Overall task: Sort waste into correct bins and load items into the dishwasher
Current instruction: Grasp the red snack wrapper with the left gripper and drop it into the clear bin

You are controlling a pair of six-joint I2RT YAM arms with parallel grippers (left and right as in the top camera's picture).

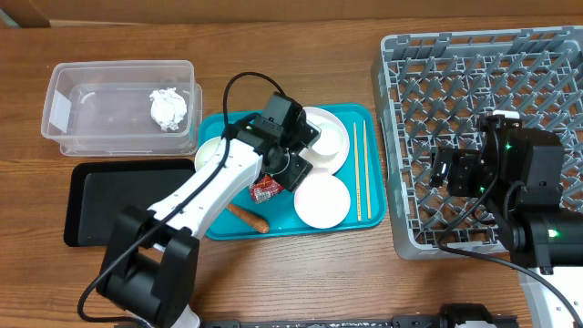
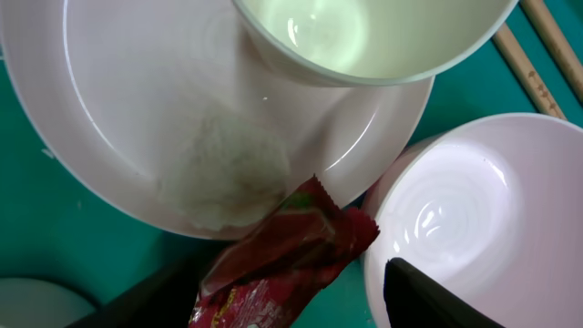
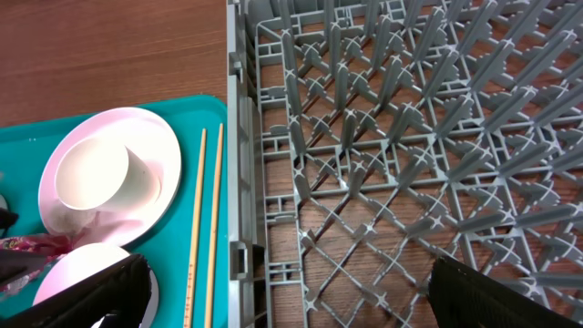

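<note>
Since only the crumpled tissue point(image 1: 168, 107) lies in a bin, the job looks barely begun. At the bottom of the left wrist view the left gripper point(image 2: 290, 293) hangs with its fingers spread wide. The red snack wrapper point(image 2: 282, 264) lies between them but is not pinched.

Overhead, the carrot piece point(image 1: 248, 217) sits lowest on the teal tray point(image 1: 282, 226), just below the wrapper. At the lower left, the black tray point(image 1: 118, 205) holds nothing. Further up come the white bowl point(image 1: 322, 200) and, along the teal tray's right edge, the chopsticks point(image 1: 360, 173). Above those, the plate point(image 1: 344, 146) carries a white cup point(image 2: 364, 36) and a patch of rice scraps point(image 2: 228, 169). A small dish point(image 1: 206, 150) peeks out at the teal tray's left edge. The tissue rests in the clear tub point(image 1: 91, 100) at the upper left.

On the right, the grey dish rack point(image 1: 437, 73) shows no dishes, and the right gripper point(image 3: 284, 282) hovers over it, wide apart and empty. By this showing, the wrapper, carrot and rice need sorting, and every dish needs loading.
</note>
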